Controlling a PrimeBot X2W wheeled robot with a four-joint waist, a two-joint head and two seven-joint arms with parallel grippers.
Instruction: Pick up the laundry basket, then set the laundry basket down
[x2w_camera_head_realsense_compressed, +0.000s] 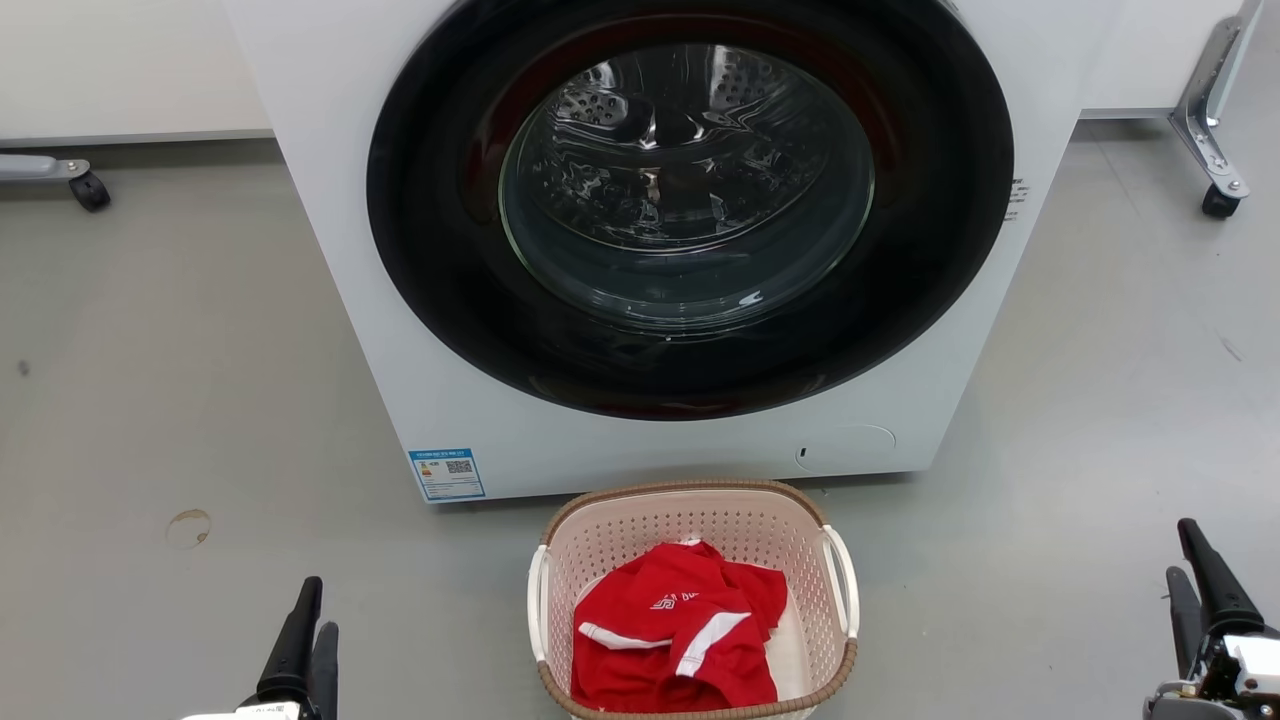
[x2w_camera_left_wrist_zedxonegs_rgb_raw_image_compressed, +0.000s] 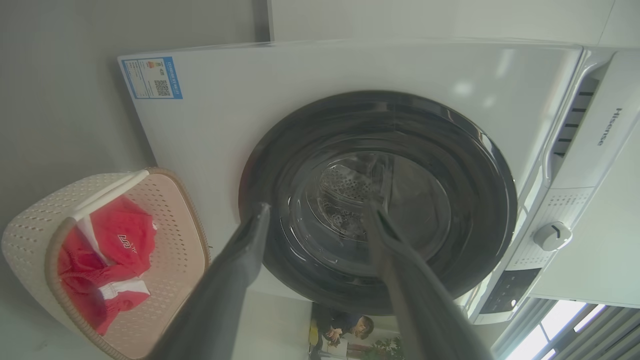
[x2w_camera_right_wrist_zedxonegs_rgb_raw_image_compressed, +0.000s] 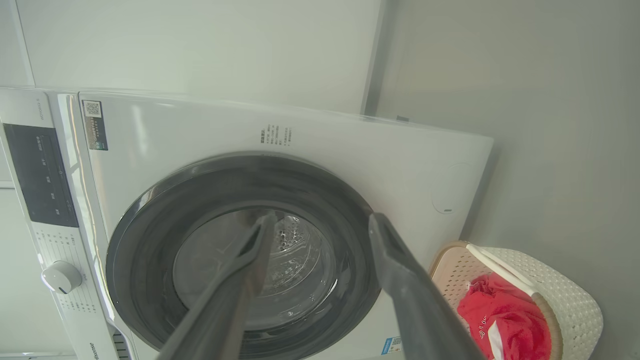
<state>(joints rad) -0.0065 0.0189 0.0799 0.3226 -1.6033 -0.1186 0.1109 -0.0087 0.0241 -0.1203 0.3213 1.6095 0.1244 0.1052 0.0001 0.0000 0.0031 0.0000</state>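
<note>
On the grey floor (x2w_camera_head_realsense_compressed: 150, 400), the laundry basket (x2w_camera_head_realsense_compressed: 650, 530) sits at 6 o'clock, just before the white washer (x2w_camera_head_realsense_compressed: 640, 455) — a red garment (x2w_camera_head_realsense_compressed: 670, 630) crumpled inside. The left tool (x2w_camera_head_realsense_compressed: 318, 605) at 7 o'clock and the right tool (x2w_camera_head_realsense_compressed: 1182, 550) at 4 o'clock stand released, holding nothing, well apart from it; a castor (x2w_camera_head_realsense_compressed: 90, 190) shows at 10 o'clock.

Grey floor (x2w_camera_head_realsense_compressed: 150, 400) with washer (x2w_camera_head_realsense_compressed: 640, 455) and basket (x2w_camera_head_realsense_compressed: 690, 492)
The washer stands at the far middle, the basket just near of its front. A wheel (x2w_camera_head_realsense_compressed: 88, 190) rests far left, a second wheel (x2w_camera_head_realsense_compressed: 1220, 202) far right; a stain (x2w_camera_head_realsense_compressed: 188, 527) marks the near left.
</note>
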